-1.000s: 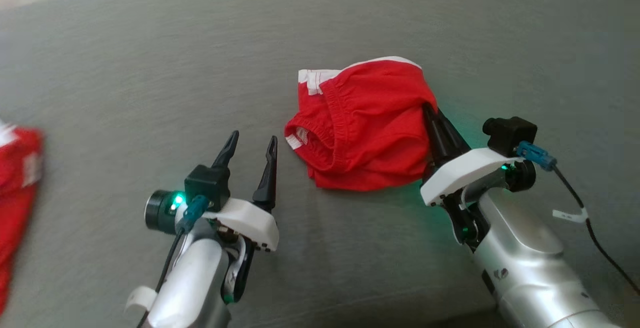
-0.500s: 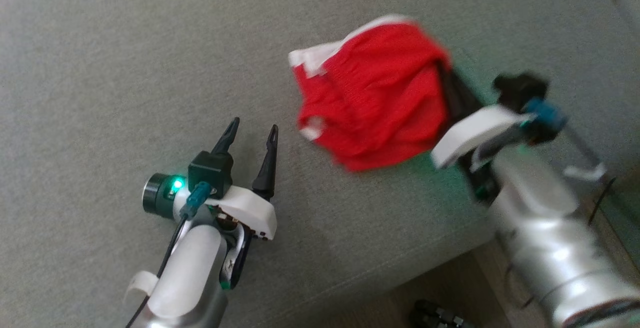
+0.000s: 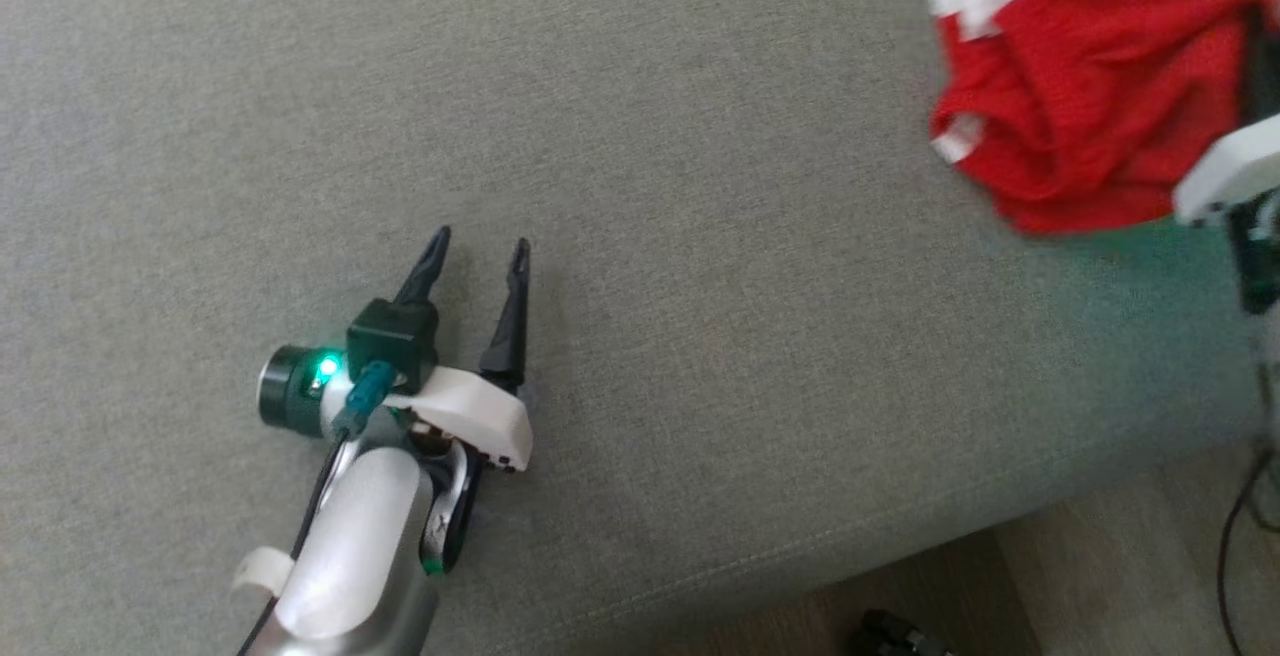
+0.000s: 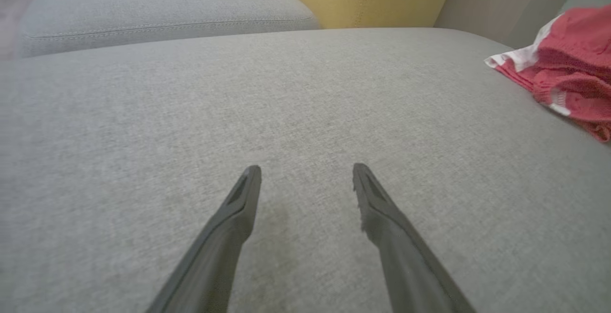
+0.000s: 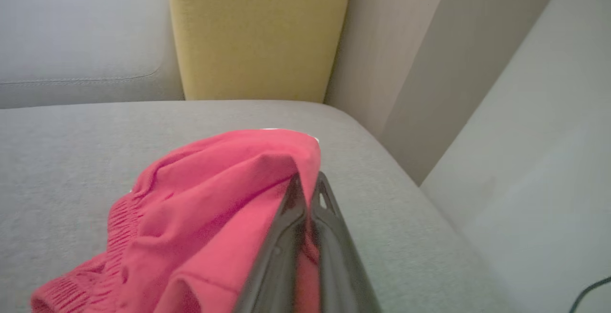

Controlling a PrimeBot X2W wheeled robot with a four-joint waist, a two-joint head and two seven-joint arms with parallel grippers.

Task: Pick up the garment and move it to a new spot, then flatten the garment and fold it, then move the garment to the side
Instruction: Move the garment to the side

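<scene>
1. Where the grey seat cushion (image 3: 700, 136) ends nearest the robot, its front edge (image 3: 900, 526) is seen dropping to a wooden floor (image 3: 1100, 556) on which a dark cable (image 3: 1240, 536) trails. Any carry towards that edge is best avoided.
2. Just beyond, the left gripper (image 3: 480, 239) is held low over bare cushion, its fingers spread wide with nothing between them, well apart from the garment.
3. Farther on, at the right, the garment (image 3: 1090, 106), red mesh shorts with white trim, is seen bunched. One fold is clamped by the right gripper (image 5: 309, 179), whose fingers are pressed together on the cloth. The lower folds touch the cushion.
4. The step in hand is judged to be the carry to the side. It is done well if the pinch is held firm and the bundle is raised so that no hem drags. The garment is best set down at the right side of the cushion, out of the way.
5. Farthest off, the seat is bounded by a yellow back cushion (image 5: 258, 31) and a pale upright panel (image 5: 501, 112). Room is judged ample to the left and scant to the right.
</scene>
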